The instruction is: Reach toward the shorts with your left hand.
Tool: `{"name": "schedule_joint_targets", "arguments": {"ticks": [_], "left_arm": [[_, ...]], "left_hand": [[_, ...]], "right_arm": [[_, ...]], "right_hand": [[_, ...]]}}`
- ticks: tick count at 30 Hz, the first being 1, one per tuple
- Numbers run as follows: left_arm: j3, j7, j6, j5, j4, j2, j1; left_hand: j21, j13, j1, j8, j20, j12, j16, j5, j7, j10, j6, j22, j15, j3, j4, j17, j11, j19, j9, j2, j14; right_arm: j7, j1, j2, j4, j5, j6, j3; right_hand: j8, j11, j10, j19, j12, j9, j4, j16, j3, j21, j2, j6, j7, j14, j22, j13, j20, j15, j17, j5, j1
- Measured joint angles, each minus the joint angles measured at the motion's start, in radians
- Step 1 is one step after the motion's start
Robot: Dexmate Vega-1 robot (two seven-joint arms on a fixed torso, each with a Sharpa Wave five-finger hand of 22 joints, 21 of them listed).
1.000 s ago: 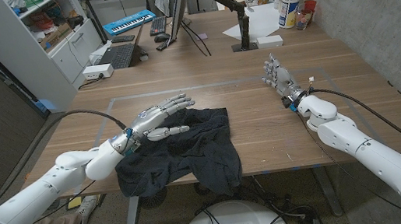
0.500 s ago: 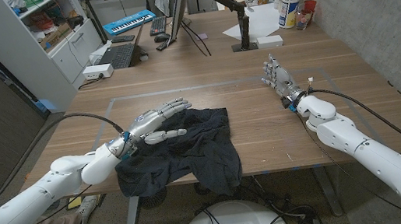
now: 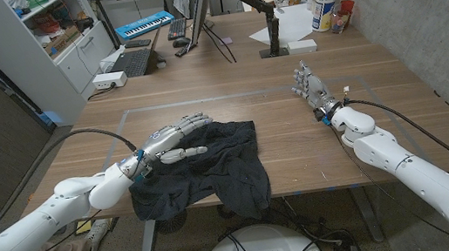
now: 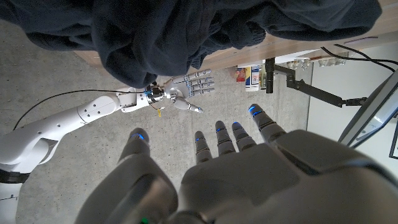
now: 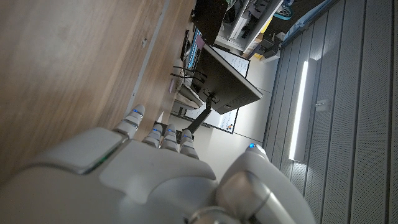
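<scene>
Both hands hold nothing: the left hand [image 3: 172, 138], fingers spread ready to grasp, hovers at the far-left edge of the shorts [image 3: 204, 168]; the right hand [image 3: 312, 87] waits, fingers apart, well right of the shorts.

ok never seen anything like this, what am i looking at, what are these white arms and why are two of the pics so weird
This is a two-armed robot standing at a wooden table. The wide picture comes from a camera on its head, looking down. Each arm ends in a robot hand with fingers. The left robot hand hovers open over the edge of dark shorts, which lie crumpled near the table's front edge, partly hanging off. The right robot hand waits open above the table, holding nothing. The odd pictures come from cameras on the wrists, looking along the palm of each hand, so they appear turned over: the left wrist view shows the shorts above its fingers. A keyboard, monitor and bottles sit at the far end.
</scene>
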Motion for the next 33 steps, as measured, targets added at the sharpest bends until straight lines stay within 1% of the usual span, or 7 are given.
{"name": "schedule_joint_targets", "arguments": {"ticks": [15,33], "left_arm": [[0.023,-0.005,-0.018,0.022,0.036,-0.015,-0.032],[0.039,0.003,0.002,0.037,0.027,-0.013,-0.038]], "left_hand": [[0.000,0.000,0.000,0.000,0.000,0.000,0.000,0.000,0.004,0.000,0.004,0.000,0.000,0.000,0.000,0.000,0.000,0.000,0.000,0.000,0.000],[-0.004,0.005,0.000,0.000,0.000,0.000,0.000,0.004,0.004,0.000,0.004,0.000,0.000,0.000,0.000,0.000,0.000,0.000,0.000,0.000,0.000]], "right_arm": [[-0.003,-0.003,0.001,-0.005,-0.001,-0.002,-0.001],[0.007,-0.008,-0.001,-0.006,0.005,0.003,0.001]], "right_hand": [[0.000,0.000,0.000,0.000,0.000,0.000,0.000,0.000,0.000,0.000,0.000,0.000,0.000,0.000,0.000,0.000,0.000,0.000,0.000,0.000,0.000],[0.000,0.000,0.000,0.000,0.000,0.000,0.000,0.000,0.000,0.000,0.000,0.000,0.000,-0.004,0.000,0.000,0.000,0.004,0.000,0.000,0.000]]}}
